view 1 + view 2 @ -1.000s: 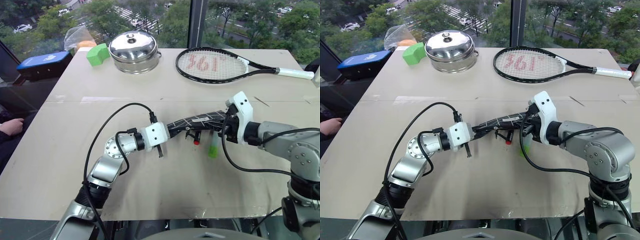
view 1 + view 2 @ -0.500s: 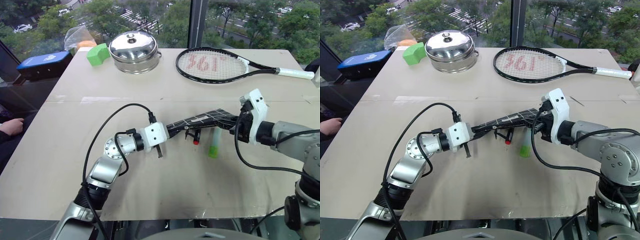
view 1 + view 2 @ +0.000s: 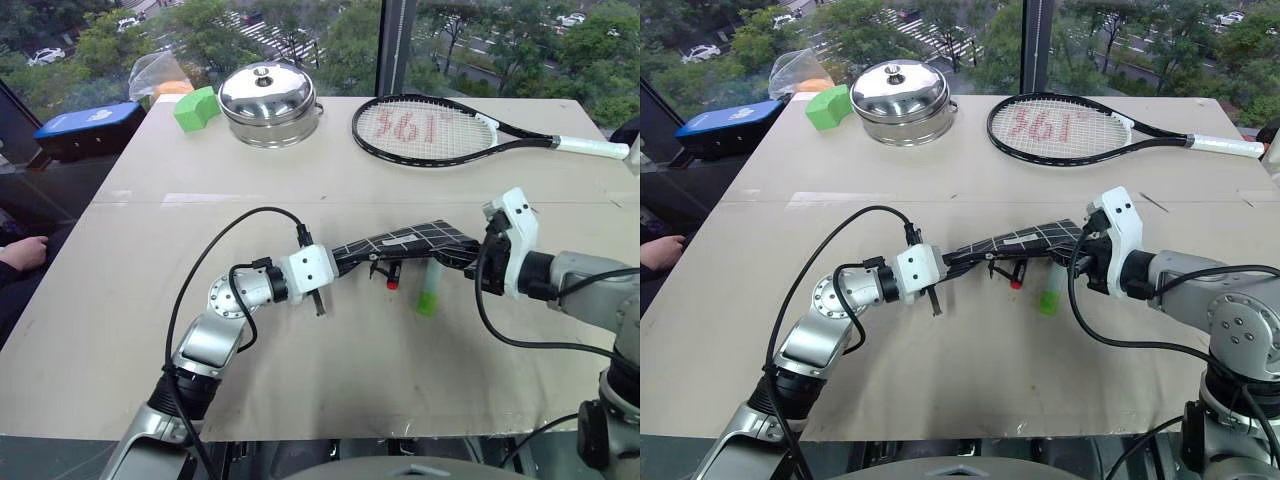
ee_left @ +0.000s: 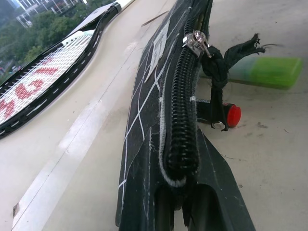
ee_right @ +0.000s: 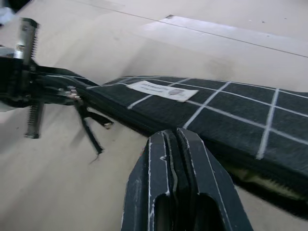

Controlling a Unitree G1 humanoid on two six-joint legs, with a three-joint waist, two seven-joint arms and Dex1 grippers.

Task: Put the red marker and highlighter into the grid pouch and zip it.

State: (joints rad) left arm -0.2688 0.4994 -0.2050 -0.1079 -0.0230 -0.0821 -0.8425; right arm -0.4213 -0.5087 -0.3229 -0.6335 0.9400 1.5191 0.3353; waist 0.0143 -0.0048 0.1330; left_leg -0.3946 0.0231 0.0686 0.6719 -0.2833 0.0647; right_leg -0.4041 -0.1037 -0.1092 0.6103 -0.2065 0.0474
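The grid pouch [image 3: 405, 240] hangs just above the table, and my left gripper [image 3: 335, 262] is shut on its left end. Its zipper pull and black cord [image 4: 216, 62] dangle nearer the left end. Beneath it on the table lie the red marker [image 3: 393, 278] and, beside that, the pale green highlighter [image 3: 428, 292]. My right gripper [image 5: 173, 137] is shut at the pouch's right end. Its tips lie against the near edge, and no fabric shows between them.
At the back of the table [image 3: 120, 330] stand a steel lidded pot [image 3: 268, 100], a green block [image 3: 195, 108] and a tennis racket [image 3: 430, 130]. A blue case [image 3: 85, 125] sits off the back left corner. A person's hand [image 3: 22, 252] rests at the left.
My right gripper has slid to the right, from over the pouch's right part to its right end, uncovering more of the grid. The left gripper and the pouch's left end kept still.
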